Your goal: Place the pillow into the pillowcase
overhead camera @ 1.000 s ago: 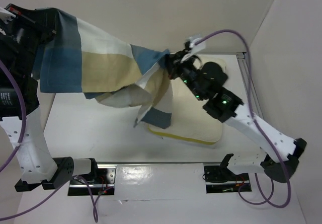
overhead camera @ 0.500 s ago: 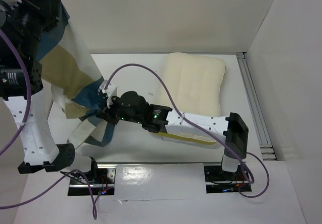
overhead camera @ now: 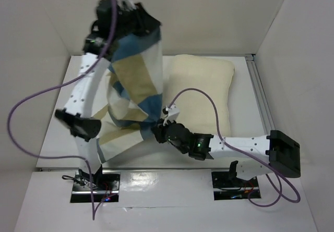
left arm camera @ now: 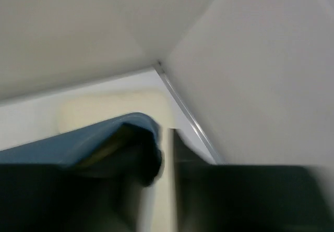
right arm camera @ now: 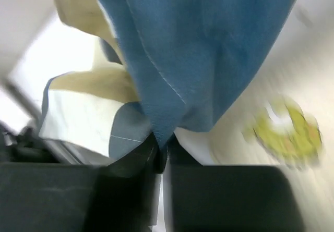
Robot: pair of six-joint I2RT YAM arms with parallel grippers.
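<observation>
You are looking down into a plain boxed-in workspace: a white table [overhead camera: 245, 99] closed in by matte cream walls, a left wall [overhead camera: 31, 86], a far wall [overhead camera: 209, 13] and a right wall [overhead camera: 300, 75]. A silver metal rail [overhead camera: 262, 101] runs along the table's right edge. At the near edge, a glossy white strip [overhead camera: 167, 182] catches a soft glare.

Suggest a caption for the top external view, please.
Pillowcase hangs from left gripper; right gripper pinches its lower corner beside pillow.

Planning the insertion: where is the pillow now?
In the top view the pillow lies right of centre, beside the hanging pillowcase, beyond the right gripper.
</observation>
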